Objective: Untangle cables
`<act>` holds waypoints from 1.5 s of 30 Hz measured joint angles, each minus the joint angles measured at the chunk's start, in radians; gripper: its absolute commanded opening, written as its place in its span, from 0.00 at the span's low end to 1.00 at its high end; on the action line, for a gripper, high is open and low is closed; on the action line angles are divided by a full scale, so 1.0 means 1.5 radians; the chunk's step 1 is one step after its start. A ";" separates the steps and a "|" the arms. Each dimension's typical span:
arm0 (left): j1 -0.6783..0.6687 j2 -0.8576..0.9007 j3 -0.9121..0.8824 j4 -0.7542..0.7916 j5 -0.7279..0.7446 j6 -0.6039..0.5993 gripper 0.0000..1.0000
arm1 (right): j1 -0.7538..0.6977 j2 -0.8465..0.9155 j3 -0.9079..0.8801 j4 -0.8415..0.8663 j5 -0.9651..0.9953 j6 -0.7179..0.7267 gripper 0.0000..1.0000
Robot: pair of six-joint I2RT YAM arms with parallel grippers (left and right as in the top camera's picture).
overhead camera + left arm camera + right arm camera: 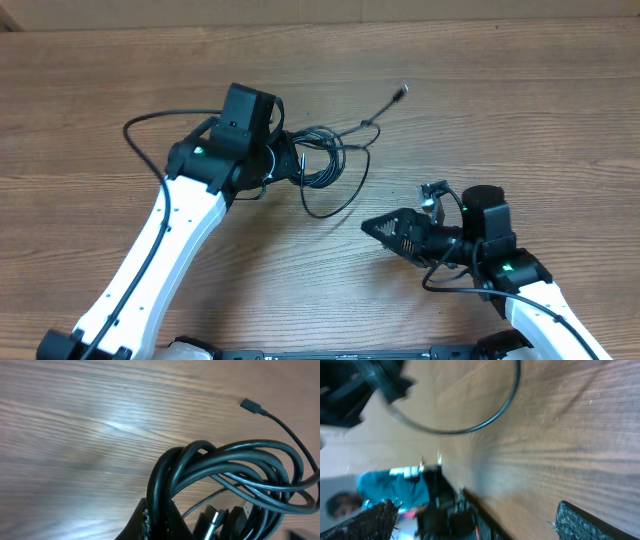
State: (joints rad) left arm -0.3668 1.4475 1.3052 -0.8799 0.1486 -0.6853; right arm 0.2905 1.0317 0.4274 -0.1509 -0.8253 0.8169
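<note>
The cables (322, 162) hang as a tangled black bundle above the table's middle, with a loop (335, 205) hanging toward the near side. One loose end with a small plug (402, 92) runs up to the right. My left gripper (294, 160) is shut on the bundle's left side. In the left wrist view the coiled cables (225, 467) rise out of the closed left gripper (160, 519), the plug (251, 406) hangs above the wood beyond, and a metal connector (216, 517) sits beside the fingers. My right gripper (375, 227) stands open, right of the loop and apart from it. The right wrist view shows the right gripper (480, 525) holding nothing, with a cable loop (470, 430) ahead.
The wooden table (520, 110) runs to a far edge at the top of the overhead view. Thicker black wires (140, 135) belong to the arms. The right wrist view catches the table's near edge (470, 500) and a person in blue (395, 487) beyond it.
</note>
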 measured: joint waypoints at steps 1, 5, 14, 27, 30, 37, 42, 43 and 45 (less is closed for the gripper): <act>0.000 -0.010 0.000 0.005 0.011 -0.021 0.04 | 0.013 0.000 0.000 0.015 0.025 0.016 1.00; 0.000 -0.038 0.000 0.043 0.065 -0.068 0.04 | 0.077 0.004 0.000 0.073 0.139 0.081 1.00; 0.000 -0.044 0.000 0.113 0.184 -0.082 0.04 | 0.152 0.056 0.000 0.110 0.326 0.131 1.00; 0.019 -0.044 0.000 0.093 0.203 0.025 0.04 | 0.100 0.059 0.000 0.109 0.325 0.140 1.00; 0.019 -0.044 0.000 0.093 0.203 0.031 0.04 | 0.098 0.054 0.000 0.152 0.274 0.178 1.00; 0.019 -0.044 0.000 0.083 0.203 0.038 0.04 | 0.098 0.053 0.000 0.188 0.278 0.285 1.00; 0.019 -0.044 0.000 0.082 0.220 0.024 0.04 | 0.098 0.065 0.000 0.216 0.313 0.314 1.00; 0.019 -0.044 0.000 0.087 0.226 0.020 0.04 | 0.098 0.070 0.000 0.216 0.320 0.313 1.00; 0.019 -0.044 0.000 0.103 0.241 0.009 0.04 | 0.098 0.088 0.000 0.215 0.337 0.295 1.00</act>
State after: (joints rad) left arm -0.3386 1.3811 1.3052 -0.7254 0.5098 -0.6716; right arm 0.4381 1.1641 0.4274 0.1719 -0.3191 1.2591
